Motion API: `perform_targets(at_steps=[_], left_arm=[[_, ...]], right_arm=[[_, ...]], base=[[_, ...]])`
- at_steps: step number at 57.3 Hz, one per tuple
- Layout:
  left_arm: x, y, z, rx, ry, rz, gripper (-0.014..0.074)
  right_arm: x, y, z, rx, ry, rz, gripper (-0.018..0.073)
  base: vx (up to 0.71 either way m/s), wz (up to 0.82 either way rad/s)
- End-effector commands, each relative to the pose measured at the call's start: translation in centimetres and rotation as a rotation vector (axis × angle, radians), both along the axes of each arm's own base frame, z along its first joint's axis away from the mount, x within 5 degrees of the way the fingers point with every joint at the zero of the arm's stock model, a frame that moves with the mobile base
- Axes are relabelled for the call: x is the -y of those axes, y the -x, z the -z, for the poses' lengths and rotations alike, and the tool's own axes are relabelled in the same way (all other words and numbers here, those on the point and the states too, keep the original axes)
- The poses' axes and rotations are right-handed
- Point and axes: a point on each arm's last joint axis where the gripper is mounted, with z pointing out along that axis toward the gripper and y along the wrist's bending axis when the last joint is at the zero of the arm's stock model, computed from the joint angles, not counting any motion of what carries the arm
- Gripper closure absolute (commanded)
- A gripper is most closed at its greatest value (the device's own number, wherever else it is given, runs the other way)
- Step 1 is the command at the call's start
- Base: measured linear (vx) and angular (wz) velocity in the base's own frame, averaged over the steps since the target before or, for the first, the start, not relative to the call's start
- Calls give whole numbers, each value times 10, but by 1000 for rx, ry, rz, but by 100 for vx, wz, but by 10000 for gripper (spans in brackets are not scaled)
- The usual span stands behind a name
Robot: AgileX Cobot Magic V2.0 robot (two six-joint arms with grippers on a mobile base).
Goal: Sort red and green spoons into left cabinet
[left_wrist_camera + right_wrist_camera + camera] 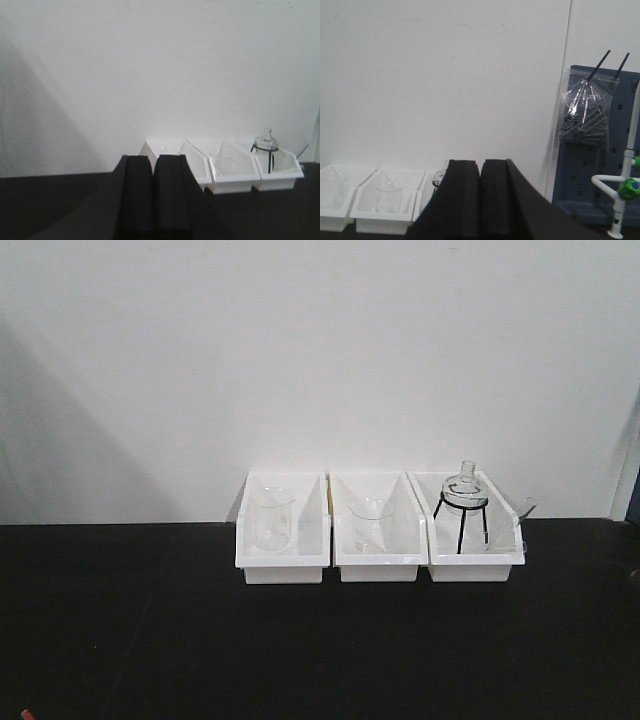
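Wrist-mounted views: left jaws pressed together, right jaws likewise, white bins (232, 187) beyond.

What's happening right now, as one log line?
left gripper: shut, empty | right gripper: shut, empty | spoons, cabinet: not clearly visible | three white plastic bins holding clear glassware on black table
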Motion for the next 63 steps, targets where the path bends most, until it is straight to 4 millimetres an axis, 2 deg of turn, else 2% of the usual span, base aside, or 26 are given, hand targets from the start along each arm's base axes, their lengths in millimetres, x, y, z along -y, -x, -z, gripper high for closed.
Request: perform_targets(at_steps=[1,9,18,32,41,51,63], left_arm=[[3,-8,-35,-69,-35,16,597],[10,-35,-60,-183,-154,30,597],[15,-67,-58,-255,-202,32,597],[19,-92,-47,-344,-209,38,591],[20,-93,-47,-346,-207,38,552],[20,-93,-47,-346,-206,38,437],[20,-93,-46,-357,-209,41,228]], right_arm=[[1,-10,-34,-38,23,12,564],[0,-37,-54,-149,-32,-10,564],[-3,-61,-60,-193,-151,-61,564],[-7,-67,-57,-221,-310,-123,559],[-8,-68,-54,-255,-241,-117,526],[-9,-67,-50,-308,-126,-113,389],[-9,-67,-49,-315,7,-104,62]], base=[[0,0],[0,0],[0,0],[0,0],[0,0],[0,0],[0,0]])
